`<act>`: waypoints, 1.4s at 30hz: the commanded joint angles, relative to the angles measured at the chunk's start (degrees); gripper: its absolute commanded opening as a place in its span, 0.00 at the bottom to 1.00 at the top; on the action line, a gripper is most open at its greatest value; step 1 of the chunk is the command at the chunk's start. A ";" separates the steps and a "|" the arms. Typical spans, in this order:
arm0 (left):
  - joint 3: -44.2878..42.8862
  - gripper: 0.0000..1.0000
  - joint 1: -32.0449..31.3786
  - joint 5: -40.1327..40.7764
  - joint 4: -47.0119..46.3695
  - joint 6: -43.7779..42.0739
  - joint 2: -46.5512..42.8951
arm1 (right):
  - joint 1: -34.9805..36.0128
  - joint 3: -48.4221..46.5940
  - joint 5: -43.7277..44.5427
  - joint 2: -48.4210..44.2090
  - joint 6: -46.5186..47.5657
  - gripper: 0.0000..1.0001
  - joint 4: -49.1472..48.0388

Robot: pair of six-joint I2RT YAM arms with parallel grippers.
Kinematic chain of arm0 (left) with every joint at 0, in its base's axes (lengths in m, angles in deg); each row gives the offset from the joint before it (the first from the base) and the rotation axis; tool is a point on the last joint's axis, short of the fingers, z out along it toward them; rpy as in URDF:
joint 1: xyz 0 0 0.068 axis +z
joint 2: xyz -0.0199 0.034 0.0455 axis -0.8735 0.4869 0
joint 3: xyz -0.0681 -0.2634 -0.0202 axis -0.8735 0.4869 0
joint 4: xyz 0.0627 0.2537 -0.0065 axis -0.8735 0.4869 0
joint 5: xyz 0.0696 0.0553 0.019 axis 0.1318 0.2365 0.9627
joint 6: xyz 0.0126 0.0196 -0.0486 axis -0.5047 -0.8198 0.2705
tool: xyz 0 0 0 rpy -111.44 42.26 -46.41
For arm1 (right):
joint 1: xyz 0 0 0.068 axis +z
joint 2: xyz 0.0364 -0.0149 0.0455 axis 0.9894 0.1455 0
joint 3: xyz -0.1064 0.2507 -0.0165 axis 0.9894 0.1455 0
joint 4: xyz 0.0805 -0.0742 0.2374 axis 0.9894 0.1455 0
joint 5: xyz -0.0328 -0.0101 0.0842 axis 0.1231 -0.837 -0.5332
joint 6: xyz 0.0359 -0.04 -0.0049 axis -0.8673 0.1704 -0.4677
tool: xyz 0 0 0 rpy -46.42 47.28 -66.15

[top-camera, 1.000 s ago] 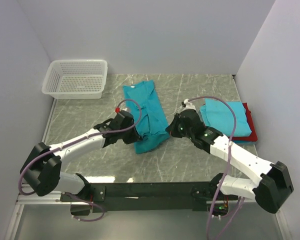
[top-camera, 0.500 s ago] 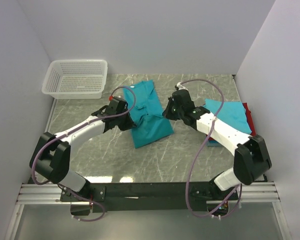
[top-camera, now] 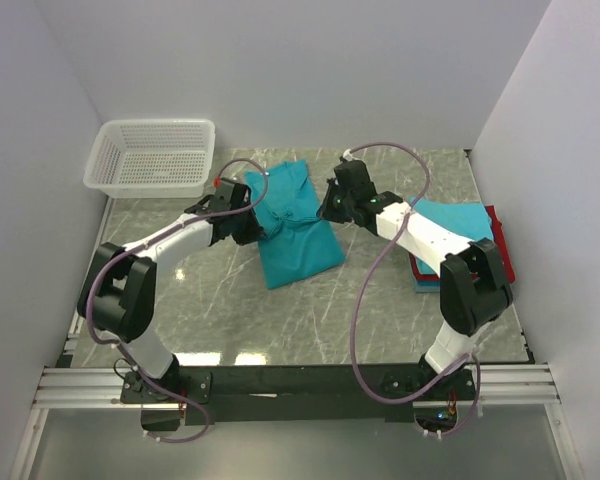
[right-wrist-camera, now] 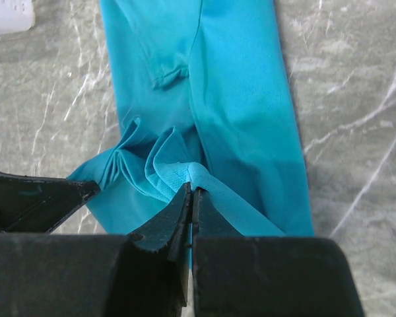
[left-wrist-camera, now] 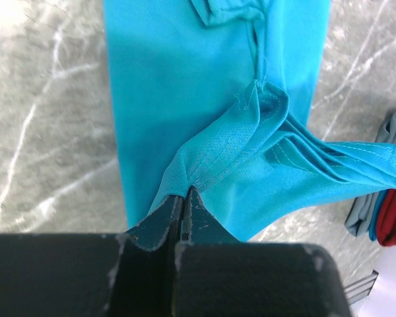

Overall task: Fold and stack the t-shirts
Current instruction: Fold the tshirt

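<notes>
A teal t-shirt lies folded into a long strip on the marble table, its near end lifted back over itself. My left gripper is shut on the shirt's left bottom corner. My right gripper is shut on its right bottom corner. Both hold the hem bunched above the strip's middle. A stack of folded shirts, light blue over red and blue, lies at the right; it also shows in the left wrist view.
A white mesh basket stands at the back left corner. White walls close in the table on three sides. Bare marble lies in front of the shirt.
Both grippers carried the shirt's near hem away from me, from the strip's near end to over its middle. The arms stretched farther back.
</notes>
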 commanded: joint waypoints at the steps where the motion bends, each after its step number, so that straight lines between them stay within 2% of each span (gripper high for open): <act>1: -2.80 0.00 1.09 -0.23 -2.18 -2.25 1.41 | -1.02 -3.84 -0.19 2.10 0.91 0.00 -0.70; 11: -7.20 0.00 2.76 -0.85 -2.62 -4.28 7.47 | -2.25 -9.56 0.34 8.52 1.26 0.00 -0.08; 21: -11.07 0.02 3.28 3.29 -0.86 -4.72 12.57 | -3.22 -14.83 -0.02 15.63 1.09 0.00 1.14; 24: -12.12 0.05 3.46 2.49 -0.69 -4.98 13.71 | -3.48 -16.15 -0.28 17.31 1.00 0.05 1.93; 25: -12.56 0.07 3.55 2.32 0.19 -5.15 14.50 | -3.48 -16.76 -0.37 17.66 1.00 0.11 2.11; 26: -13.00 0.13 3.55 2.14 1.06 -5.16 14.94 | -3.66 -16.94 -0.46 18.18 1.00 0.14 2.11; 27: -13.53 0.28 3.55 0.31 1.07 -6.90 15.21 | -3.57 -17.03 -0.63 18.36 1.09 0.17 2.03; 29: -13.45 0.36 3.55 -0.67 0.03 -6.04 14.60 | -3.66 -17.12 -0.72 18.71 1.26 0.30 1.85; 30: -12.31 0.48 3.55 -1.80 -1.03 -5.95 13.99 | -3.74 -17.21 -0.81 18.89 1.17 0.36 1.76; 31: -12.47 0.54 3.64 -0.68 0.27 -5.60 13.11 | -3.66 -17.38 -0.90 18.98 1.35 0.48 1.94; 32: -12.91 0.60 3.55 0.63 0.98 -5.94 12.75 | -3.66 -17.64 -0.98 19.15 1.35 0.52 2.03; 33: -13.44 0.84 3.55 1.17 1.59 -6.38 12.40 | -3.74 -17.73 -0.98 19.16 1.35 0.56 2.37; 34: -13.53 0.97 3.55 1.52 1.95 -6.56 11.70 | -3.66 -17.65 -0.98 18.98 1.44 0.63 2.20; 40: -14.23 0.99 3.46 0.82 2.22 -7.09 9.51 | -3.66 -16.86 -0.19 16.35 2.05 0.77 1.85; 42: -14.67 0.99 3.46 1.35 2.56 -7.44 7.84 | -3.66 -15.89 0.24 13.89 2.31 0.87 1.06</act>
